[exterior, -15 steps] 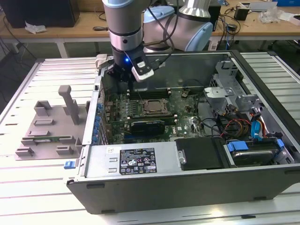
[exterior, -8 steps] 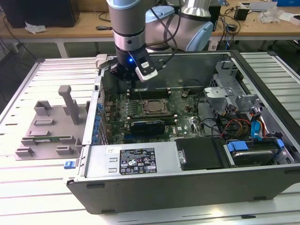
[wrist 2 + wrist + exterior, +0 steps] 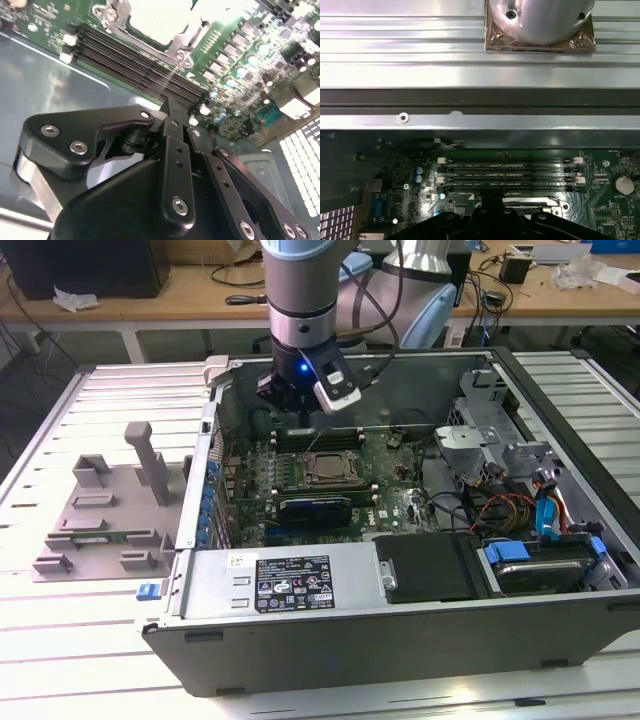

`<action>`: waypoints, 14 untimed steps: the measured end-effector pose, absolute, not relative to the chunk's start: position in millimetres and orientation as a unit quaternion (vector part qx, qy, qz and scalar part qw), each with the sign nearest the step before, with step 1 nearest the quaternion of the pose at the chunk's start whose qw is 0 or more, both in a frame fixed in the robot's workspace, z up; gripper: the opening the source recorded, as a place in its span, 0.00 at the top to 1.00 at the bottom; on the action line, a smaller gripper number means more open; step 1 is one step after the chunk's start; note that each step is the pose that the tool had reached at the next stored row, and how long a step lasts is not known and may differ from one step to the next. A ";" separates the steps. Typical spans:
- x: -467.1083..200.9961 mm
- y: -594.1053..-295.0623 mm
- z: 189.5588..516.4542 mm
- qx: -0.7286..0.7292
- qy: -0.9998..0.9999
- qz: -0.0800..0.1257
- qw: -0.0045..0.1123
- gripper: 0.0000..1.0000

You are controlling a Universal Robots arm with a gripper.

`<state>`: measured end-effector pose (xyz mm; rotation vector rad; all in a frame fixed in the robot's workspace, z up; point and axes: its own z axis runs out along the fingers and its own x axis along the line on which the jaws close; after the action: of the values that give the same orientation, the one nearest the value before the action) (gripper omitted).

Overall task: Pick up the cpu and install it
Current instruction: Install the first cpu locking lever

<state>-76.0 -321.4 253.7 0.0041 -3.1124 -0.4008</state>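
Note:
The cpu [image 3: 330, 468] lies flat in the socket at the middle of the motherboard [image 3: 400, 485], inside the open computer case [image 3: 400, 640]. In the second wrist view the cpu [image 3: 159, 20] is a pale shiny square inside the metal socket frame. My gripper [image 3: 300, 415] hangs over the memory slots [image 3: 315, 436] just behind the socket, a little above the board. Its fingers [image 3: 175, 150] meet at a narrow tip with nothing between them. In the first wrist view the gripper [image 3: 492, 202] sits over the edge of the memory slots [image 3: 505, 172].
A grey fixture plate [image 3: 100, 510] with upright holders lies on the slatted table at the exterior view's left. Inside the case are a black card [image 3: 315, 508], the power supply [image 3: 290, 580], drive bays [image 3: 530, 555] and loose cables [image 3: 500, 505]. The case's back wall [image 3: 470, 95] rises close behind the slots.

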 end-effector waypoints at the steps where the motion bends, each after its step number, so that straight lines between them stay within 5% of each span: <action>1: -75.1 -321.5 253.7 0.001 -0.992 -0.128 0.002 0.89; 9: -75.2 -321.4 252.3 0.002 -0.992 -0.128 -0.006 0.89; 12: -75.2 -321.7 251.2 0.004 -0.992 -0.128 -0.022 0.89; 14: -75.2 -322.4 250.3 0.008 -0.991 -0.128 -0.046 0.89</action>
<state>-75.2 -322.4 250.3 0.0246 -3.2075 -0.4130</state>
